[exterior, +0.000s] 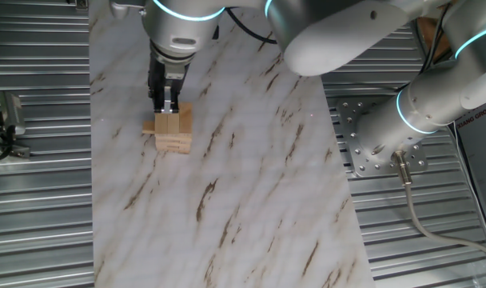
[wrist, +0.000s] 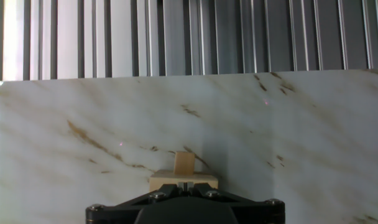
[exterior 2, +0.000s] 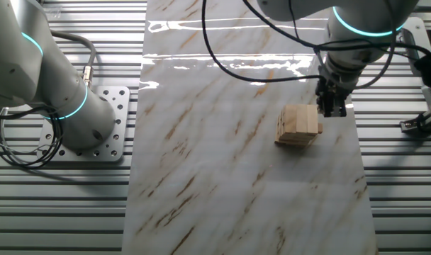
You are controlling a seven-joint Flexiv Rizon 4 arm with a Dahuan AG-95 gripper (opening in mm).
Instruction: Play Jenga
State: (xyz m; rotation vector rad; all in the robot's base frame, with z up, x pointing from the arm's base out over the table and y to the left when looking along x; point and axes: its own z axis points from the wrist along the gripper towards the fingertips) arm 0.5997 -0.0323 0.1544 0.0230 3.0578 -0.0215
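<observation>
The Jenga stack [exterior: 173, 133] is a small pile of pale wood blocks on the white marble board [exterior: 251, 184]. It also shows in the other fixed view [exterior 2: 299, 125] and low in the hand view [wrist: 170, 181]. My gripper [exterior: 165, 106] is shut with nothing between its fingers, its tips in the air above the stack's height; it also shows in the other fixed view [exterior 2: 332, 108]. In the hand view the closed fingertips [wrist: 184, 185] appear at the stack's near edge, and one block [wrist: 184, 163] sticks out of the stack's far side.
The marble board lies on a ribbed metal table [exterior: 35, 200]. The arm's base plate [exterior: 371, 140] is beside the board. A clamp fixture [exterior: 7, 116] stands on the metal surface off the board's edge. The board's edge runs well beyond the stack in the hand view [wrist: 189, 78].
</observation>
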